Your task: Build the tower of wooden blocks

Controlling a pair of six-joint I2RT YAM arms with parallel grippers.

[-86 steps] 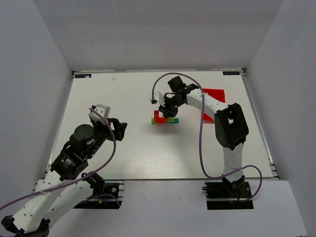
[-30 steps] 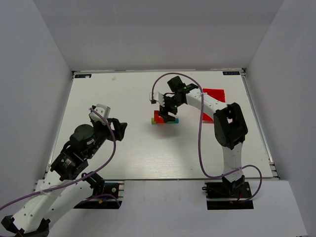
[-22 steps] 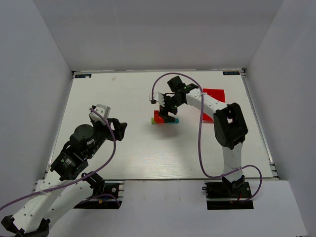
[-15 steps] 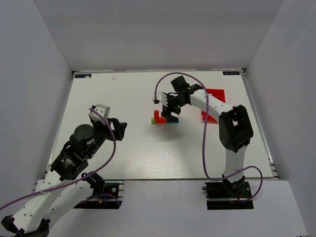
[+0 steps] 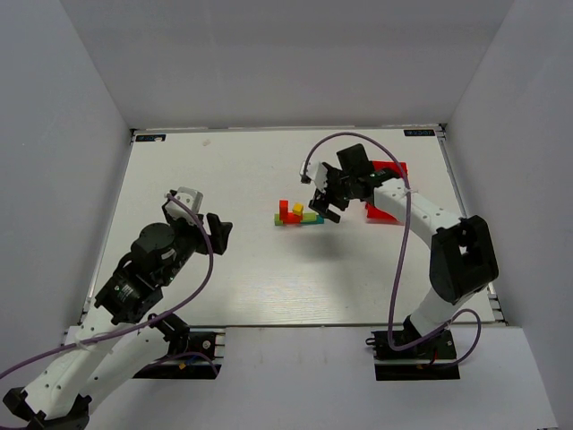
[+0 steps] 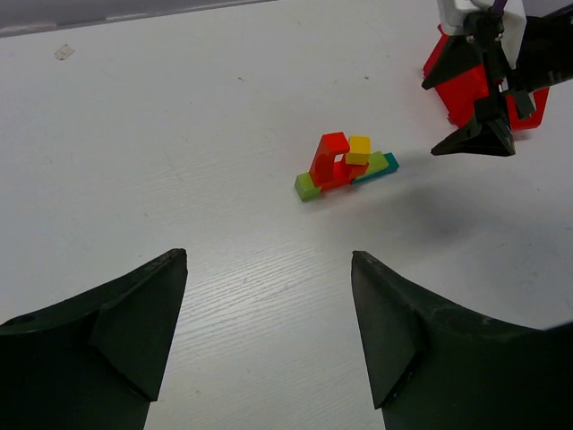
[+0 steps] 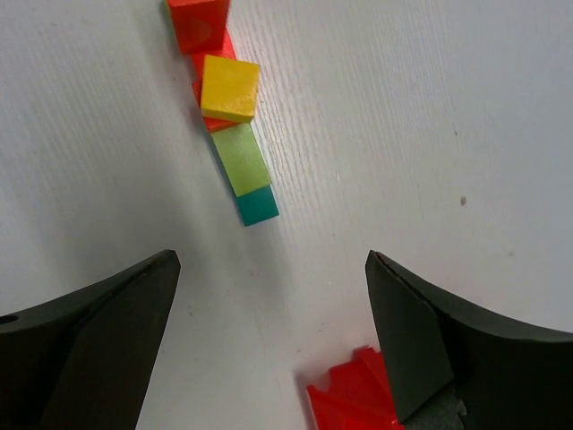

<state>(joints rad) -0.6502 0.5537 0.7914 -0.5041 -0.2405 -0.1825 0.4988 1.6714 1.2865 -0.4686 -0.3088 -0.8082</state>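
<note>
The wood block tower (image 5: 298, 215) stands mid-table: a green (image 6: 307, 186) and teal (image 6: 390, 162) bar at the bottom, a red arch (image 6: 329, 158) on it and a yellow cube (image 6: 359, 149) on the arch's right end. From above it shows as a row of red (image 7: 198, 18), yellow (image 7: 230, 87), green (image 7: 242, 159) and teal (image 7: 257, 206). My right gripper (image 5: 328, 210) hovers just right of the tower, open and empty (image 7: 270, 269). Well to the tower's left, my left gripper (image 5: 218, 235) is open and empty (image 6: 269, 260), facing the tower.
A red plastic bin (image 5: 385, 184) sits at the back right behind the right arm, its corner near the right fingers (image 7: 354, 399). The white table (image 5: 224, 170) is walled on three sides.
The right gripper has pulled back to the right off the tower, uncovering the yellow cube. The left arm has shifted slightly and its jaws stand a bit wider.
</note>
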